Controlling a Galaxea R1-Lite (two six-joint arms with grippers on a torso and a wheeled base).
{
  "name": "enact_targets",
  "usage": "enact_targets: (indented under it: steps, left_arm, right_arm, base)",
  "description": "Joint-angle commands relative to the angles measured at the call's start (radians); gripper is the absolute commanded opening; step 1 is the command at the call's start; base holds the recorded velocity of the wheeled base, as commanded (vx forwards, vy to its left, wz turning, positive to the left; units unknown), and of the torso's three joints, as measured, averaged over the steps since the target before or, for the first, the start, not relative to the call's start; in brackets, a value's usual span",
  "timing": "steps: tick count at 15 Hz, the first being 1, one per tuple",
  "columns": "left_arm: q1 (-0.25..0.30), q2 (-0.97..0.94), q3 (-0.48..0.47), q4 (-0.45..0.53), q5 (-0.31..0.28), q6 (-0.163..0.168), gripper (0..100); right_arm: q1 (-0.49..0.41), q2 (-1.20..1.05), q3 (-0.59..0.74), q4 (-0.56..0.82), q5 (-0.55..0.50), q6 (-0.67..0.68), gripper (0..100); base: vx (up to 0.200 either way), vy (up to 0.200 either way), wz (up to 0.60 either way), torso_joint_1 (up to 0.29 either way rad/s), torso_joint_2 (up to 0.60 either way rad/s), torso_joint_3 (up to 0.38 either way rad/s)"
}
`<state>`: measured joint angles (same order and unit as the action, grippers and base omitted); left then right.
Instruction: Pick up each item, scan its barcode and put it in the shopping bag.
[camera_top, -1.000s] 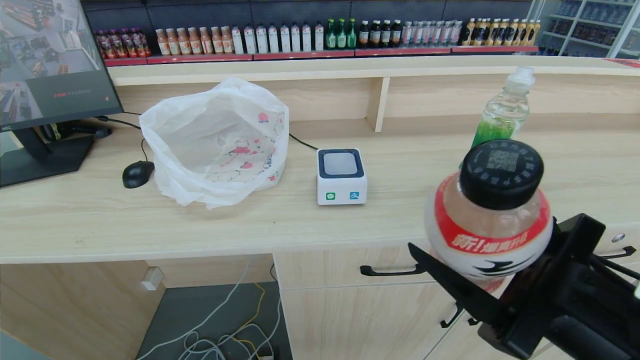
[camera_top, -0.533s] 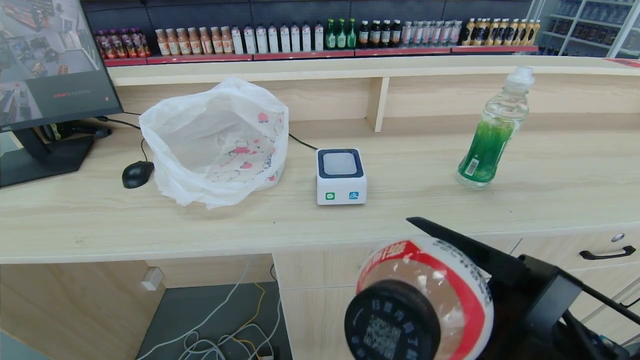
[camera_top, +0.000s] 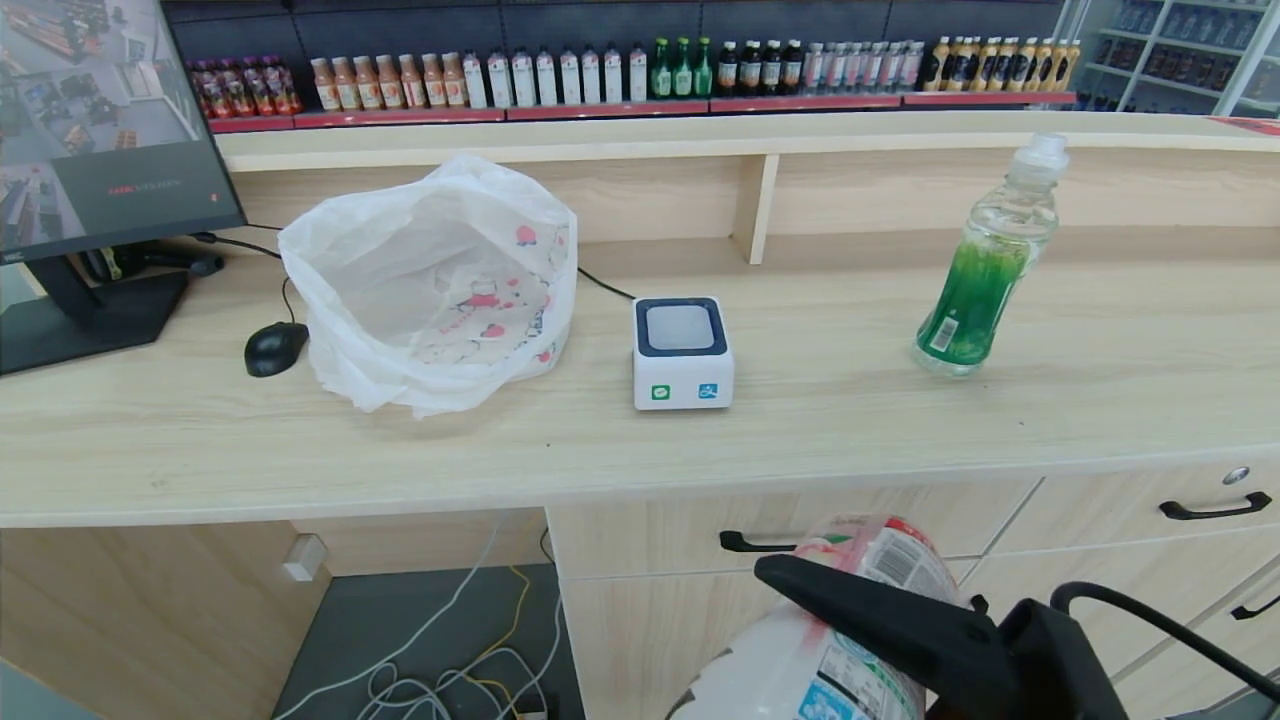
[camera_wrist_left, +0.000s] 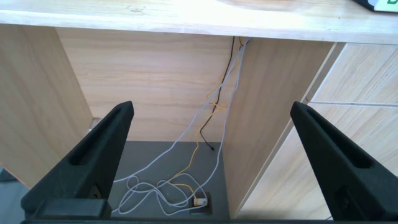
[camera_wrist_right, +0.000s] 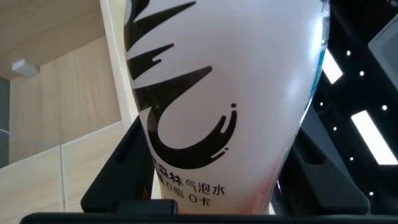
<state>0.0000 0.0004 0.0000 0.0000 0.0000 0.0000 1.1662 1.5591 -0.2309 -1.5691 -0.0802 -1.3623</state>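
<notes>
The counter (camera_top: 800, 430) is matt pale wood grain, the shopping bag (camera_top: 430, 280) thin crinkly see-through plastic, the scanner (camera_top: 683, 375) smooth white plastic, the bottle (camera_top: 790, 675) pretty glossy-labelled.

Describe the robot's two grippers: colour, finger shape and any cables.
The left gripper is matte black, with two long flat fingers tapering to blunt wedge tips. The right gripper is equally black, with a long pointed finger. A thin black cable loops off its wrist. No markings show.
</notes>
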Motion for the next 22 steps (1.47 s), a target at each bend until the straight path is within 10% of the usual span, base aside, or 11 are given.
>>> enact_targets:
  steps: [1, 7, 22]
  left_arm:
    - [0.000, 0.000, 0.000, 0.000, 0.000, 0.000, 100]
    - [0.000, 0.000, 0.000, 0.000, 0.000, 0.000, 100]
    - [0.000, 0.000, 0.000, 0.000, 0.000, 0.000, 100]
  right_arm:
    - [-0.002, -0.001, -0.019, -0.002, 0.022, -0.050, 0]
    - [0.118, 0.079, -0.081, -0.002, 0.063, -0.276, 0]
    - [0.119, 0.082, -0.102, -0.002, 0.096, -0.296, 0]
  base:
    - [0.000, 0.000, 0.00, 0.000, 0.00, 0.000]
    - [0.000, 0.000, 0.00, 0.000, 0.00, 0.000]
    - [0.000, 0.000, 0.00, 0.000, 0.00, 0.000]
